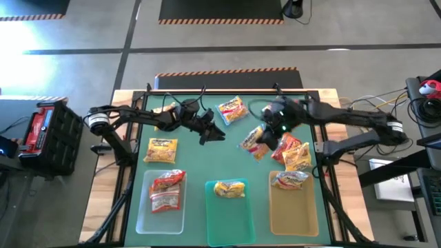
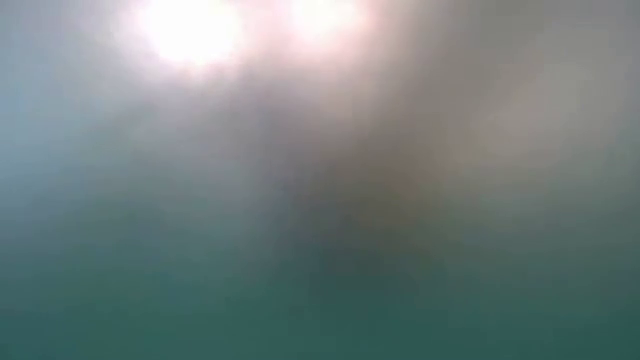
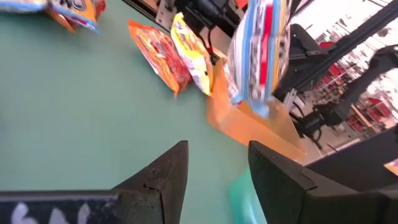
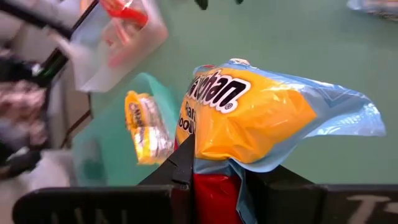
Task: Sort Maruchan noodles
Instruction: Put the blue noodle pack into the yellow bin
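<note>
My right gripper (image 1: 267,135) is shut on a yellow-orange Maruchan packet (image 4: 249,112) with a blue rim, held above the green mat right of centre. My left gripper (image 1: 209,129) stands open over the mat's middle with nothing between its fingers (image 3: 168,171). Loose packets lie flat on the mat: one at the far centre (image 1: 232,110), a yellow one at the left (image 1: 160,150), and a red and a yellow one at the right (image 1: 295,153). Red packets lie in the clear tray (image 1: 167,189), a yellow one in the teal tray (image 1: 229,188), and one in the amber tray (image 1: 290,180). My right gripper pinches the packet between its two fingers by one side, where the wrapper is red (image 4: 214,183). The fingers slant down from the table's right side. The packet is lifted clear of the mat, and the left wrist view shows it hanging upright (image 3: 258,50).
The clear tray (image 1: 141,217), teal tray (image 1: 229,220) and amber tray (image 1: 293,217) stand in a row along the near edge. Bare green mat lies between the two grippers and the trays. The low view is a blur.
</note>
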Available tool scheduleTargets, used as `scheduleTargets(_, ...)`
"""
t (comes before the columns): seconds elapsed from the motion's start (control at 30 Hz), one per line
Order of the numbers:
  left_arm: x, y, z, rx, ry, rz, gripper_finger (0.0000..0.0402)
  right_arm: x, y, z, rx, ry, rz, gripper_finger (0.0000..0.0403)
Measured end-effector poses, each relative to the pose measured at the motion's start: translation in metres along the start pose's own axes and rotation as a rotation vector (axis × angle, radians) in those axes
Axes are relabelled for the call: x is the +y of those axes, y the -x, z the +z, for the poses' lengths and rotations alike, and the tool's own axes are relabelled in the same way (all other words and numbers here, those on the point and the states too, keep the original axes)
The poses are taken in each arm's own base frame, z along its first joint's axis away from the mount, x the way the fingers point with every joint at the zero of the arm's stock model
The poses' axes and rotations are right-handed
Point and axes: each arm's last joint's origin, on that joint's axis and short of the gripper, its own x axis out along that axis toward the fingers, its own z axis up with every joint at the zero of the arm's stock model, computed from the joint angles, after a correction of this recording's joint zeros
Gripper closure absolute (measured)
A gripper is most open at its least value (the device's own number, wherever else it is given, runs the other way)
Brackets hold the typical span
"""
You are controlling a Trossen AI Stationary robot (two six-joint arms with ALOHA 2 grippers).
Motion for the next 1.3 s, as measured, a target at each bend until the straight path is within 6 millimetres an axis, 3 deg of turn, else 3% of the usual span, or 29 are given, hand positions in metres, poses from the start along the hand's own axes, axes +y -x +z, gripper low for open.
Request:
scheduleTargets(0.3, -0.002, -0.001, -0.003, 0.031, -0.009, -0.050, 0.0251, 0.050, -0.015, -0.065, -0.095, -0.106, -0.043, 0.0344)
scheduleTargets(0.6, -0.006, -0.004, -0.005, 0.038, 0.010, -0.064, 0.0250, 0.082, -0.021, -0.106, -0.066, 0.001, -0.033, 0.0343)
scheduleTargets(0.73, -0.009, -0.006, -0.004, 0.013, 0.073, -0.053, 0.0251, 0.087, -0.021, -0.124, -0.033, 0.020, -0.019, 0.0343)
scheduleTargets(0.9, -0.007, -0.005, 0.004, -0.139, 0.205, 0.074, 0.0251, 0.089, -0.021, -0.145, -0.010, 0.016, -0.028, 0.0343)
scheduleTargets(1.1, -0.015, -0.003, 0.018, -0.284, 0.204, 0.015, 0.0251, 0.095, -0.014, -0.174, -0.005, 0.063, -0.090, 0.0343)
scheduleTargets(1.3, -0.019, -0.003, 0.022, -0.357, 0.235, 0.002, 0.0251, 0.087, -0.007, -0.199, -0.082, 0.063, -0.216, 0.0342)
